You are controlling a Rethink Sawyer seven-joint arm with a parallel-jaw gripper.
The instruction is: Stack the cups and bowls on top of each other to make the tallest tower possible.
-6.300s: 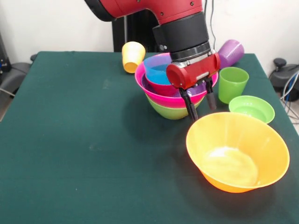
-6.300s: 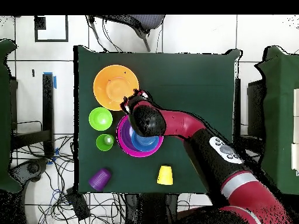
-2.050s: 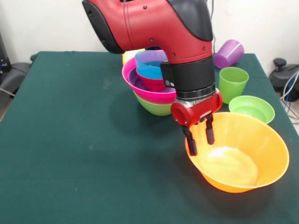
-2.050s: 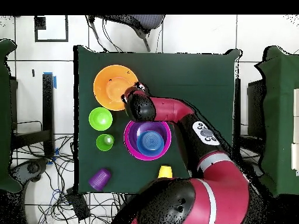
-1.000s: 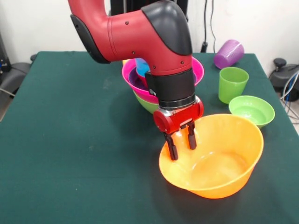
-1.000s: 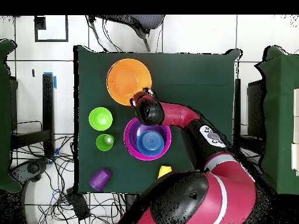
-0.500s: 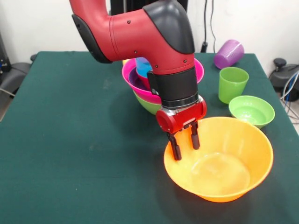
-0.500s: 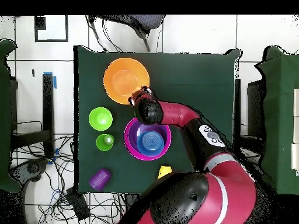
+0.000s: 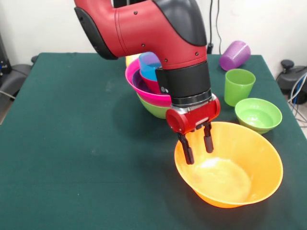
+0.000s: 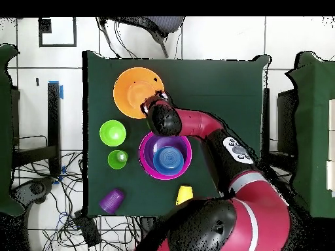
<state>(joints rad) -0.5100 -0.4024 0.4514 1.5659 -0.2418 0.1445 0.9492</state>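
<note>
A large orange bowl (image 9: 230, 177) (image 10: 134, 88) sits at the front right of the green table. My gripper (image 9: 198, 148) (image 10: 154, 101) is open and hangs over the bowl's left rim, both fingers inside the bowl. Behind the arm stands the tower (image 9: 156, 109) (image 10: 167, 155): a green bowl at the base, then pink, purple, red and blue bowls nested in it. A green cup (image 9: 239, 86) (image 10: 118, 159) stands upright and a purple cup (image 9: 235, 54) (image 10: 112, 200) lies on its side. The arm mostly hides the yellow cup (image 10: 185, 195).
A small light green bowl (image 9: 258, 114) (image 10: 112, 133) sits between the green cup and the orange bowl, close to the table's side edge. The red arm reaches around the tower. Cables and chair bases lie on the floor around the table.
The orange bowl slid across the table with the gripper at its rim, tipping up a second ago, and has since come back a little and settled. The tower shifted a little and the cups stayed put.
</note>
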